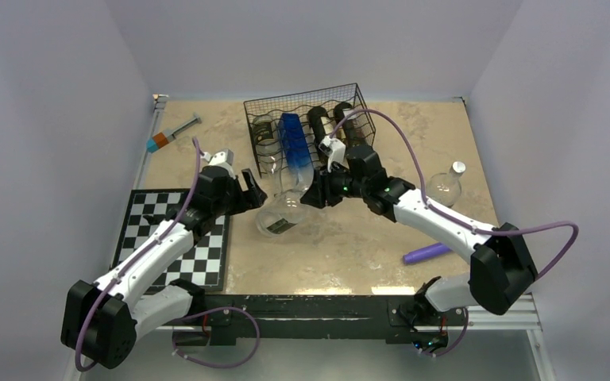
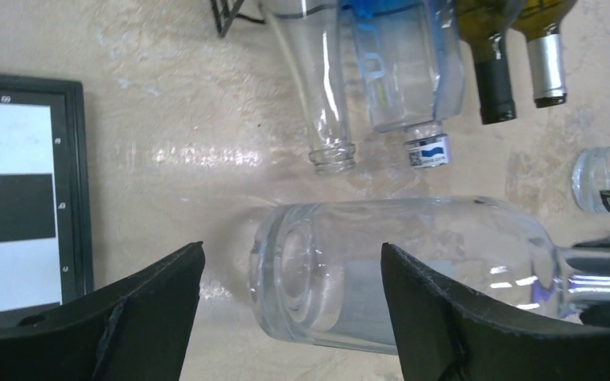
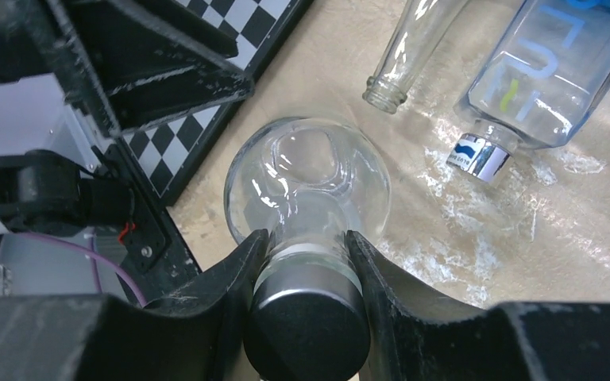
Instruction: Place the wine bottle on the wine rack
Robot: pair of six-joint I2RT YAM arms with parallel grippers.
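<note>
The wine bottle (image 1: 282, 213) is clear glass with a black cap and is held tilted in the air in front of the wine rack (image 1: 310, 111). My right gripper (image 1: 311, 196) is shut on its neck just below the cap, both fingers pressed against the glass (image 3: 306, 238). My left gripper (image 1: 254, 190) is open at the bottle's base (image 2: 310, 270), one finger past its end and the other in front of the bottle's body, with a gap showing at the left finger. The black wire rack holds a clear bottle (image 2: 318, 79), a blue one (image 2: 401, 63) and two dark ones, necks pointing out of the front.
A checkerboard (image 1: 176, 238) lies at the left, right under the left arm. A syringe (image 1: 173, 132) lies at the far left. A round clear flask (image 1: 445, 184) stands at the right, and a purple stick (image 1: 426, 253) lies near the front right.
</note>
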